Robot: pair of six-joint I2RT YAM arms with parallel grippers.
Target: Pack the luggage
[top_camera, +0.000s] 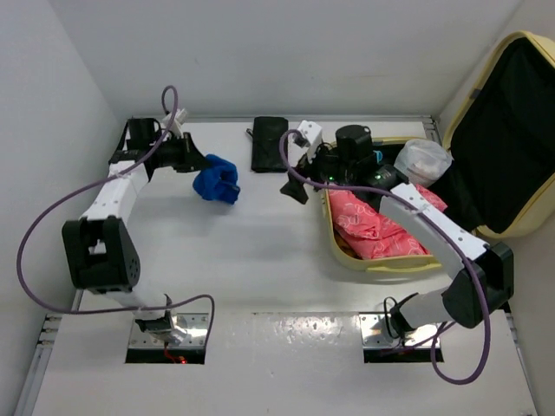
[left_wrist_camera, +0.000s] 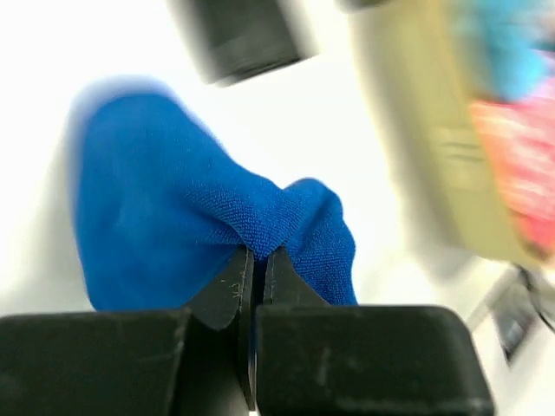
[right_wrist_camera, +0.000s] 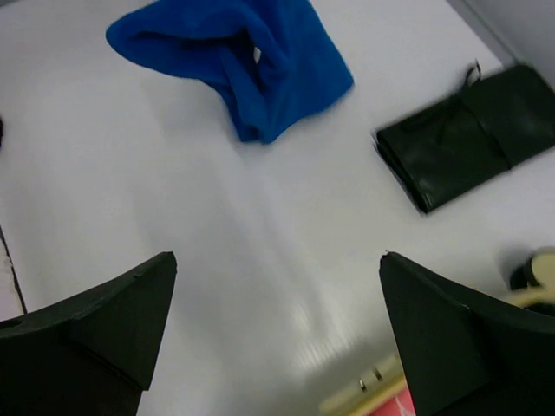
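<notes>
The left tool (left_wrist_camera: 257, 258) was clamped shut on a fold of the blue cloth (left_wrist_camera: 165, 199); we could not tell whether the cloth was touching the desk (top_camera: 260, 260). The right tool (right_wrist_camera: 277, 260) was spread wide and empty above the desk, between the cloth and the luggage (top_camera: 381, 264). The luggage lay open at the right side, lid raised, with a red garment (top_camera: 377, 227) inside. We judged the step in hand to be transferring the cloth. The next move called for handing it to the right tool, which was to close on it before the left tool's release. A black pouch (top_camera: 269, 144) lay unpacked near the far edge.
</notes>
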